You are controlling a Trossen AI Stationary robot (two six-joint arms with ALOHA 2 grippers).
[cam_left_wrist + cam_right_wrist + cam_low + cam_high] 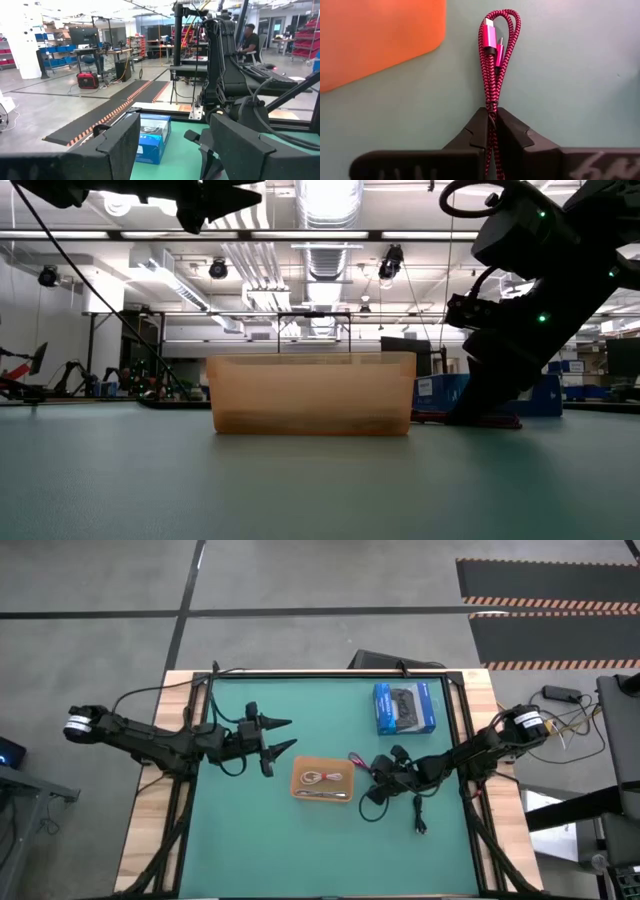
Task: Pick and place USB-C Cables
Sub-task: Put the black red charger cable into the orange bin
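Right gripper point(491, 125) low on the green table point(300, 850), fingers pinched together on the magenta cable point(495, 55) (a braided, folded bundle, its connectors at the far end), which lies on the mat just beside the orange tray point(299, 772); white cable point(322, 778) and silver-grey cable point(322, 795) inside the tray; black cable point(419, 817) on the mat nearby; left gripper point(283, 735) raised left of the tray, fingers spread apart, empty.
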